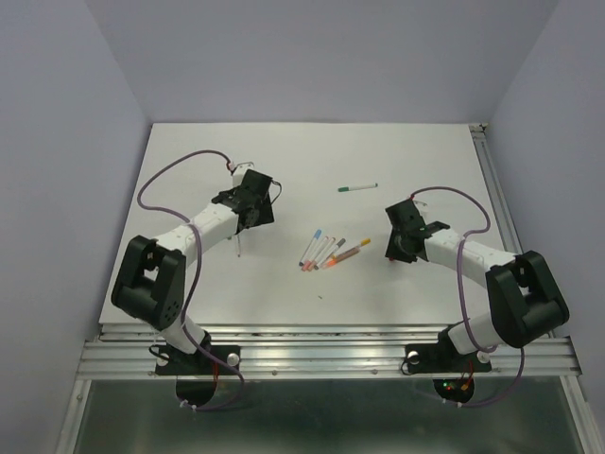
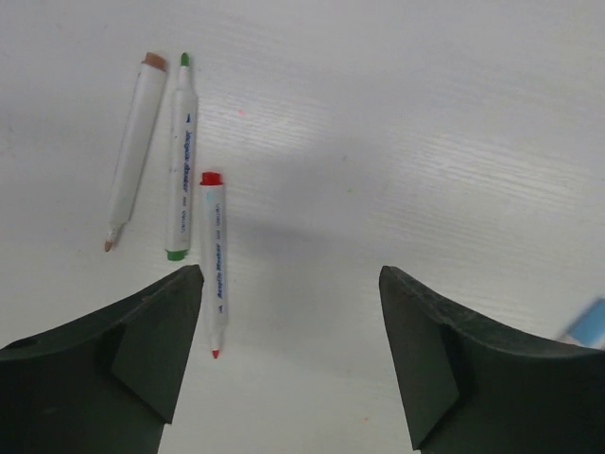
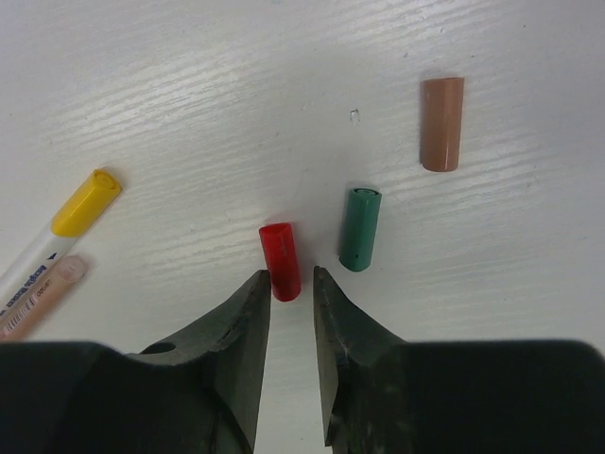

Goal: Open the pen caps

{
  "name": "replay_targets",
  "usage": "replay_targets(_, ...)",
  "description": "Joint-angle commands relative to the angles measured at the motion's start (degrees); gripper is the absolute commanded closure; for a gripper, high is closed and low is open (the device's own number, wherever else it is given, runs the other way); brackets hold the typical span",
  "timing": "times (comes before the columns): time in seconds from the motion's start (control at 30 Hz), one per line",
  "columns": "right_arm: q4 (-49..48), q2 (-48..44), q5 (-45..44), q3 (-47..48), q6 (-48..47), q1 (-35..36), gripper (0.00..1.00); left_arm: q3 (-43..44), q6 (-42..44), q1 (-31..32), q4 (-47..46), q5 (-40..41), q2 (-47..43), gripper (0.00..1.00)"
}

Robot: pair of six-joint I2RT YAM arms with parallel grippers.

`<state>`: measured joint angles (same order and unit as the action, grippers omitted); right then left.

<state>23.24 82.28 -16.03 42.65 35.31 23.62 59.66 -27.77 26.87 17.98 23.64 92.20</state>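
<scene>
Three pen caps lie loose on the white table in the right wrist view: a red cap (image 3: 281, 261), a green cap (image 3: 359, 229) and a brownish-orange cap (image 3: 441, 124). My right gripper (image 3: 290, 274) is narrowly open, and the red cap's near end lies between its fingertips, flat on the table. In the left wrist view, three uncapped pens lie side by side: a brown-ended one (image 2: 132, 156), a green one (image 2: 180, 161) and a red one (image 2: 214, 255). My left gripper (image 2: 291, 284) hangs wide open above bare table just right of the red pen, holding nothing.
A cluster of capped pens (image 1: 326, 251) lies mid-table between the arms, and a lone green pen (image 1: 357, 187) lies farther back. A yellow-capped pen (image 3: 66, 227) and a pinkish one (image 3: 38, 298) lie left of the right gripper. A light-blue object (image 2: 586, 323) is cut off at the frame edge.
</scene>
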Motion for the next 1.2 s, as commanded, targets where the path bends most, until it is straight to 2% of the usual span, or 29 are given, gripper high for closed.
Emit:
replay_targets(0.0,0.57,-0.98,-0.76,0.33,1.78,-0.50,0.69,-0.68,3.15,-0.15,-4.70,-7.79,-8.78,0.11)
replay_targets(0.13,0.84,-1.86,-0.75,-0.11,2.31,-0.59,0.63,-2.70,4.47,0.02,-9.09,-13.17,-12.22,0.03)
replay_targets(0.17,1.19,-2.47,-1.02,-0.03,2.57,-0.50,0.56,-3.23,4.65,0.11,-9.54,-13.96,-13.01,0.01)
replay_targets(0.33,2.59,-5.81,-1.02,0.32,2.57,-0.50,0.39,-4.20,5.71,1.25,-11.38,-18.18,-13.54,0.01)
replay_targets(0.43,2.60,-9.67,0.21,0.41,1.08,-0.50,0.35,-4.73,6.50,3.09,-12.62,-19.77,-13.19,0.01)
replay_targets(0.47,2.25,-11.07,1.43,0.41,-0.14,-0.50,0.25,-4.47,6.50,3.71,-12.70,-19.68,-12.84,0.01)
replay_targets(0.5,1.29,-13.61,2.40,0.15,-1.02,-0.59,0.21,-4.29,6.59,5.02,-12.79,-18.99,-11.97,0.01)
replay_targets(0.57,0.32,-16.79,4.34,-0.37,-2.44,-0.59,0.05,-3.15,6.85,6.17,-12.70,-19.07,-10.73,0.01)
replay_targets(0.6,-1.52,-20.46,5.13,-0.81,-2.87,-0.50,0.00,-2.88,6.85,7.30,-12.70,-19.24,-9.34,0.01)
replay_targets(0.83,-7.50,-33.66,7.24,-5.38,-4.55,-0.50,0.00,1.24,7.29,12.40,-11.57,-19.07,-2.12,0.01)
replay_targets(1.17,-8.74,-33.24,8.21,-7.23,-4.72,-0.50,0.00,4.85,6.76,15.75,-8.40,-15.29,5.61,0.01)
